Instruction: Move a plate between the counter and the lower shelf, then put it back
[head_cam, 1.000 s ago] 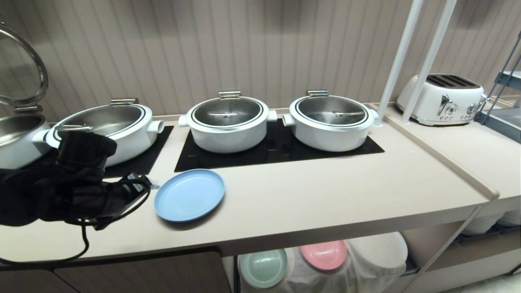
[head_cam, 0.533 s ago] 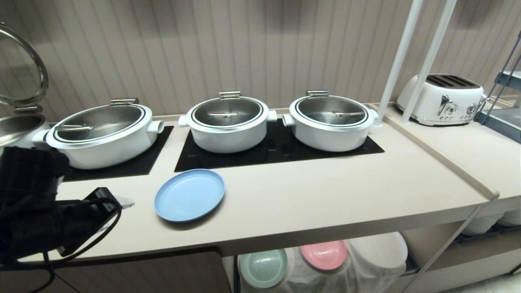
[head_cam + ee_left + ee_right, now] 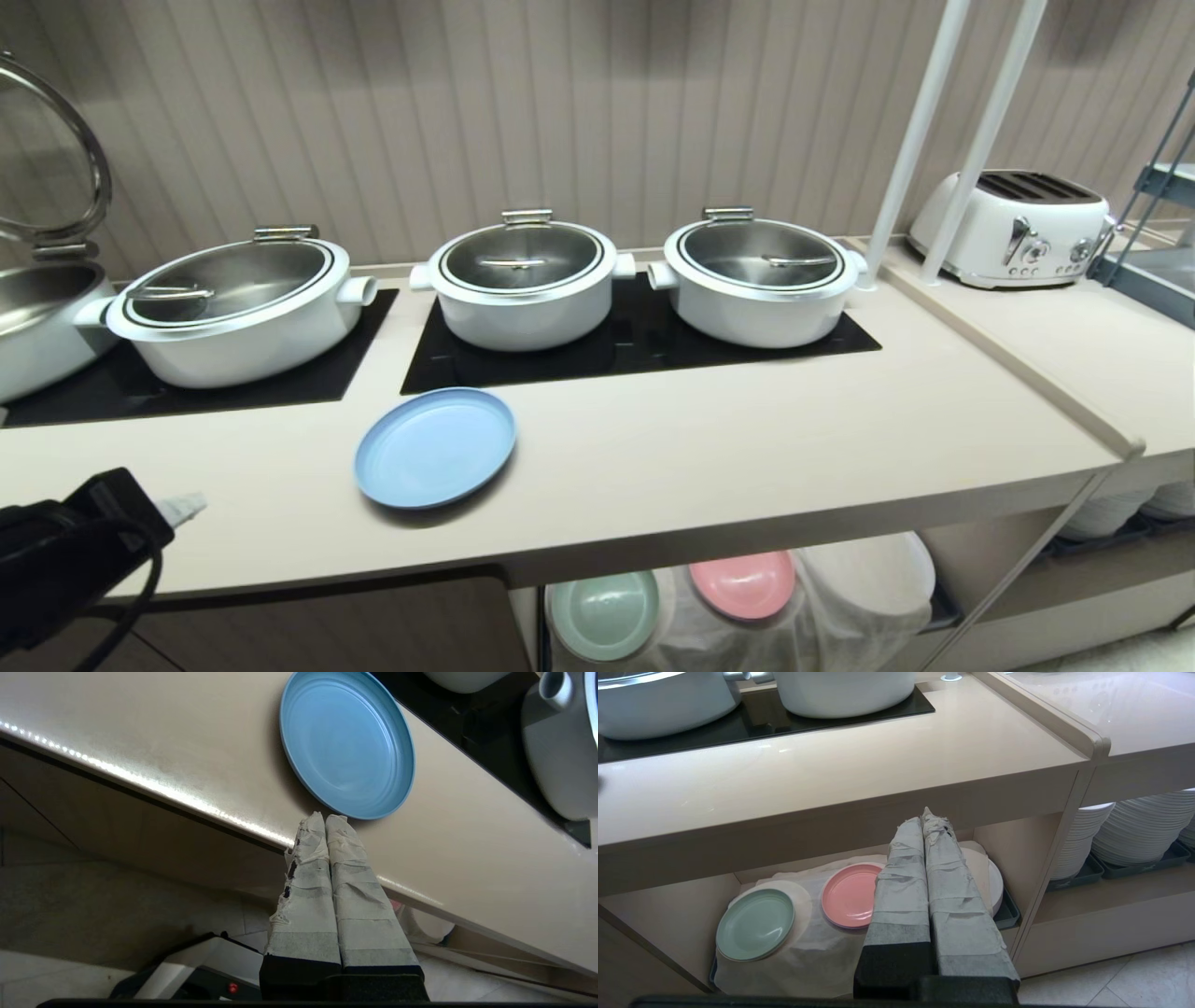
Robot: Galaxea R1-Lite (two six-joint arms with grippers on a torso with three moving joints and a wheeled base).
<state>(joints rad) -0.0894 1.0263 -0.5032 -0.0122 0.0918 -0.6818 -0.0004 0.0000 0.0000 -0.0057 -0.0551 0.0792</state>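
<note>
Beige buffet counter along a ribbed wall, with three white lidded pots sitting on black inset panels at the back and a white toaster off on the right-hand section. The light-blue plate is flat on the counter, in front of the gap between the two left pots and set a little back from the front edge.

My left gripper is at the counter's front edge, low in the left corner of the head view, taped fingers pressed together with nothing between them. Through the left wrist camera the plate lies straight ahead of the tips, near rim just past them, no contact that I can see. It's round, so no long axis to fuss over; it's all about that near rim.

The right gripper is parked above counter height, out in front of the counter, fingers also pinched together and empty, pointing toward the pink plate and pale green plate on the white cloth. Left is clearly the nearer arm, so I reckon any next grab would go to it.
</note>
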